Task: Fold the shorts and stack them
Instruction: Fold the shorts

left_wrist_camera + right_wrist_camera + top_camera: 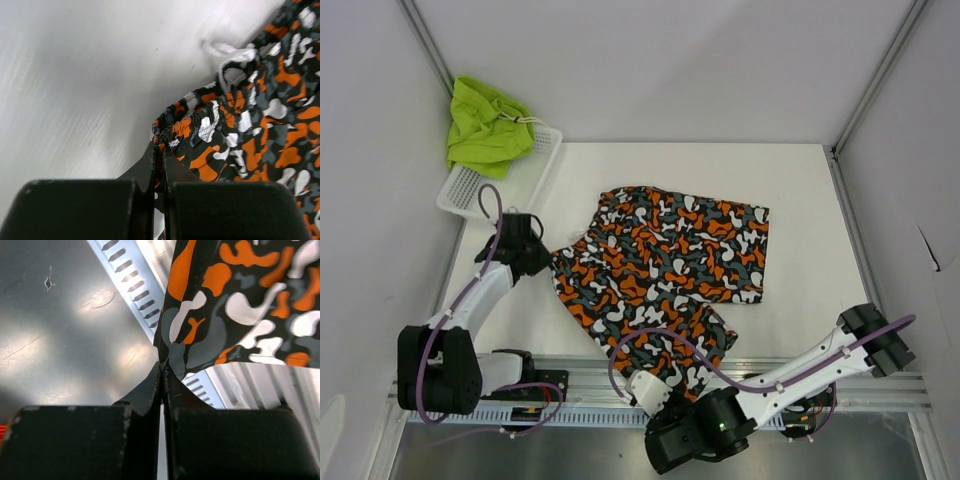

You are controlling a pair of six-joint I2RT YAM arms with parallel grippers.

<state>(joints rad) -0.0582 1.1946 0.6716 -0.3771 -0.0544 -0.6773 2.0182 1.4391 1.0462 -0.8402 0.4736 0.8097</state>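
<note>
left gripper (159,150): jaws pressed together on the elastic waistband (192,122) of the camo shorts (665,270), at their left edge.
right gripper (162,371): jaws pinching a corner of the near leg hem (175,347), over the slotted rail (132,287) at the table's (800,200) near edge.
camo shorts: mostly flat mid-table, near leg rumpled toward the arm bases.
green shorts (485,125): bunched in the white basket (460,190), far-left corner.
step: likely the first fold of the camo pair, both grips set.
how: lift both corners together, well clear of the table; keep the edge between them taut; carry it across onto the far side; line up edges before releasing.
risk: the hem pinch looks thin and may slip; an uneven lift drags the cloth and skews the fold.
</note>
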